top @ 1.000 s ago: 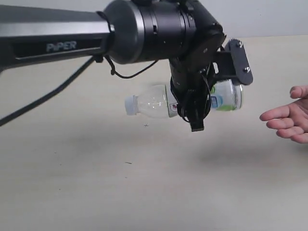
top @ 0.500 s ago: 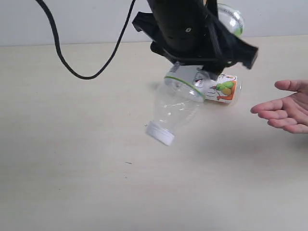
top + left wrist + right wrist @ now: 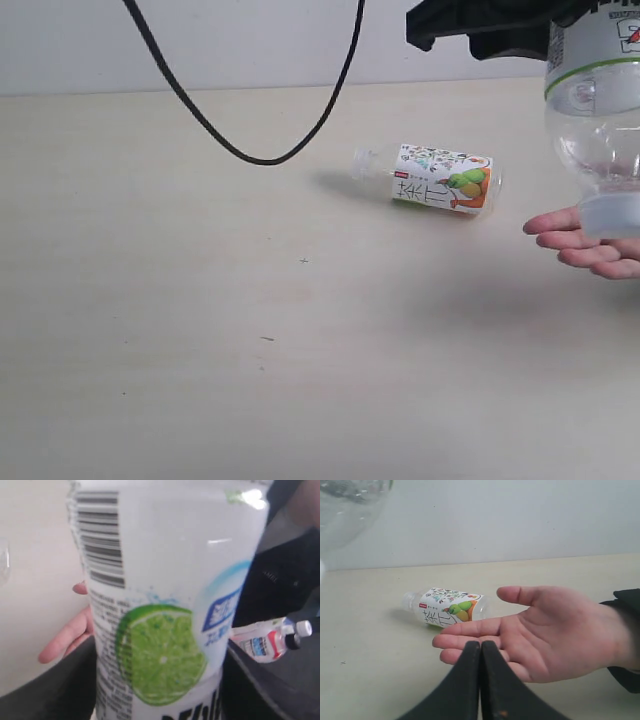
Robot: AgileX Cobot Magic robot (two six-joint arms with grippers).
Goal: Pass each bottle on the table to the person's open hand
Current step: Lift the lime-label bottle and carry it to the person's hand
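Surface is pale beige with faint grain and a few dark specks; plain white wall behind, black cable looping through the upper left of the exterior frame. My left gripper is clamped around the lime-label bottle at upper right, cap down, over the person's open hand at the right edge; can't tell if the cap touches the fingers. My right gripper is fully closed and empty, well back from the palm. Patterned white-orange bottle lies on its side centre-right. Both bottles are clear rounded plastic with glossy printed labels.
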